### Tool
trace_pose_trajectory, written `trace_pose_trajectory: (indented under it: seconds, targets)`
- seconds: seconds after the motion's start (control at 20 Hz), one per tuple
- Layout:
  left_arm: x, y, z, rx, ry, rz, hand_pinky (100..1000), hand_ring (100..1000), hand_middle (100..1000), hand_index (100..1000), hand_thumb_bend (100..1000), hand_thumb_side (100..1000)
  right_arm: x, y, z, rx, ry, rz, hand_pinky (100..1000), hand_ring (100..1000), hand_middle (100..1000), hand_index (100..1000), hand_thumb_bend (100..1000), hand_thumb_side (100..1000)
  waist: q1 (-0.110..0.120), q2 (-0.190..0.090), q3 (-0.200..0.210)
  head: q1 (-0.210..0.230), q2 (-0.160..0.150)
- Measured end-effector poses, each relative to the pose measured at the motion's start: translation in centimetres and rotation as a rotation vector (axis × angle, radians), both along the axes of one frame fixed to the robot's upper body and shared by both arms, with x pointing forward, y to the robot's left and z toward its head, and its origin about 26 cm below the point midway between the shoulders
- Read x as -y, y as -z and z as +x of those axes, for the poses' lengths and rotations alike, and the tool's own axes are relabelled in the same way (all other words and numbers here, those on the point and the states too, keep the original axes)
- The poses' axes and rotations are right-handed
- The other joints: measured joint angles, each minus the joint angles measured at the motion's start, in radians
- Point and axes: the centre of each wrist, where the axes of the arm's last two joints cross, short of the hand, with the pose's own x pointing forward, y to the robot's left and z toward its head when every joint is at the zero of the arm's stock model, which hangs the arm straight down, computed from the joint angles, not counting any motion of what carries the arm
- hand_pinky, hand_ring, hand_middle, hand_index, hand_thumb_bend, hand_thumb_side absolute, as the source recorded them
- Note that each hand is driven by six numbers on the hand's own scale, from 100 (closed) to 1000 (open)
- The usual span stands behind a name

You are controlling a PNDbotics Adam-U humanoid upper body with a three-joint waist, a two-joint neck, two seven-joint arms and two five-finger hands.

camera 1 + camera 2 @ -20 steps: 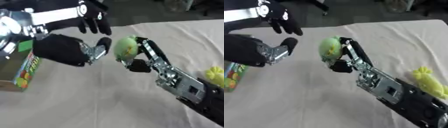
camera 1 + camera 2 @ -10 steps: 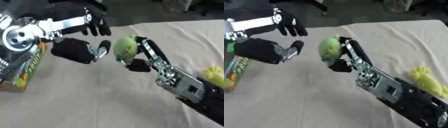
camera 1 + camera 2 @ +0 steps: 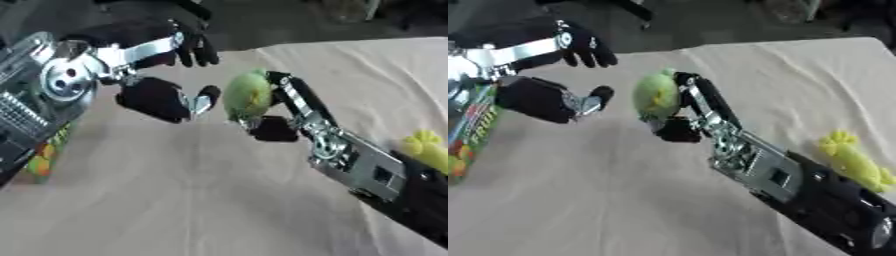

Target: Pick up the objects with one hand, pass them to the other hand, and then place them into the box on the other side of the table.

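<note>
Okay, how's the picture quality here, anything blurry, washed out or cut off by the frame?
Left eye view: soft throughout; the left hand is smeared, and the green fruit in the right hand has fuzzy edges. Right eye view: the yellow object looks washed out, and the box is cut by the left edge. The tablecloth is evenly lit, with only soft shadows.

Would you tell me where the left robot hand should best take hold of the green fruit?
Probably on the green fruit's bare left face, coming in from the robot's left. The right robot hand holds its right side and underside, while the left robot hand waits open just beside it.
</note>
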Motion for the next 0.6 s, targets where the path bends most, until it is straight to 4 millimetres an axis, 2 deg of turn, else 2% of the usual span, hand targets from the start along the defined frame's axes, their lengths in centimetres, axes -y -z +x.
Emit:
trace_pose_trajectory:
  seconds: [0.35, 0.6]
  targets:
    - [0.8, 0.1, -0.4, -0.064, 0.002, -0.028, 801, 784, 709, 816, 323, 686, 0.3, -0.4, 0.1, 0.031, 0.02, -0.022, 703, 497, 325, 485, 100, 100, -0.006, 0.0, 0.009, -0.01, 0.0]
    - [1.4, 0.2, -0.8, -0.106, -0.015, -0.045, 811, 785, 703, 809, 367, 711, 0.6, -0.7, 0.2, 0.064, 0.04, -0.037, 700, 497, 328, 483, 100, 100, -0.008, 0.0, 0.014, -0.017, 0.001]
